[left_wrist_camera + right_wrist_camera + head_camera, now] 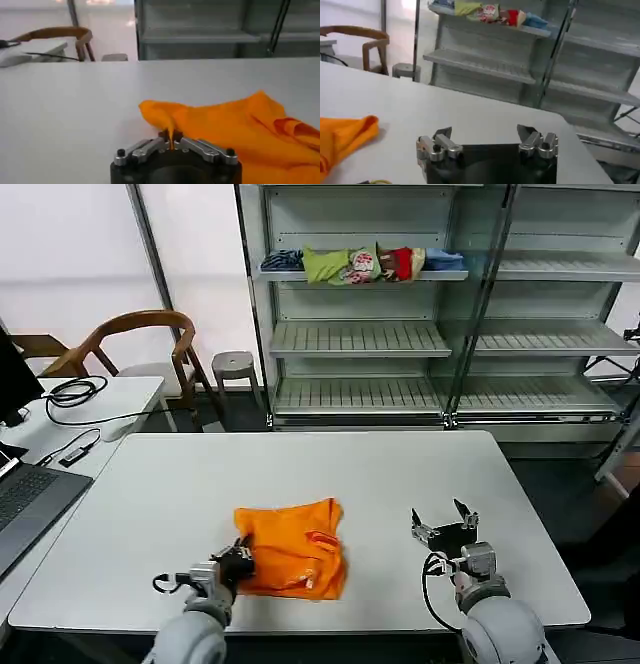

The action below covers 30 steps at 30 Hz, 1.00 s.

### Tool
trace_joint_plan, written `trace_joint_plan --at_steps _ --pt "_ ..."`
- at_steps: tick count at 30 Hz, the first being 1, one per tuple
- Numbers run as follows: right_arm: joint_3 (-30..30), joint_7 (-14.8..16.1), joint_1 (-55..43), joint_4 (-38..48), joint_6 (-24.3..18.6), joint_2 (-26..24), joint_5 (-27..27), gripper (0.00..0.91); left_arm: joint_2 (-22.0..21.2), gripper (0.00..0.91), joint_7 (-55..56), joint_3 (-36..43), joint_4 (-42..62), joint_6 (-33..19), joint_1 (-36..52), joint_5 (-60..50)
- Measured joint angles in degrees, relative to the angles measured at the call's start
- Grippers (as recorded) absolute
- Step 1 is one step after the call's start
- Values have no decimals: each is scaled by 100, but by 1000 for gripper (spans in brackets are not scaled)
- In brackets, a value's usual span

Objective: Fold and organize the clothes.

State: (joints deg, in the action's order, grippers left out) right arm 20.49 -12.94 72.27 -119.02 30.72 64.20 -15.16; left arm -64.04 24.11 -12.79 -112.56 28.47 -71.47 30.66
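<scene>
Pinched tight in my left claw is the orange T-shirt's nine-o'clock edge. Right claw, at three o'clock, waits spread wide.

Behind the white desk stands a grey shelving unit; a wooden chair and small stool sit against pale walls.

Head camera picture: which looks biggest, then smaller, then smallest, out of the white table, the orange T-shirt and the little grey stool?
1. The white table, by far the biggest.
2. The orange T-shirt, bunched on the table, with the left gripper shut on its edge.
3. The grey stool, the smallest; it stands farther from the camera, so its real size is unsure.
</scene>
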Motion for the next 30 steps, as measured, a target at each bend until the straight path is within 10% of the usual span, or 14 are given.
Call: trace_joint_plan --at_steps 21,30 --pt "-53 81 -159 64 -85 76 -4 907 2251 20 -1072 -3387 -268 403 -1213 1307" --pt "119 68 16 -52 -89 41 57 907 1969 20 -970 -3147 -1102 375 -1460 741"
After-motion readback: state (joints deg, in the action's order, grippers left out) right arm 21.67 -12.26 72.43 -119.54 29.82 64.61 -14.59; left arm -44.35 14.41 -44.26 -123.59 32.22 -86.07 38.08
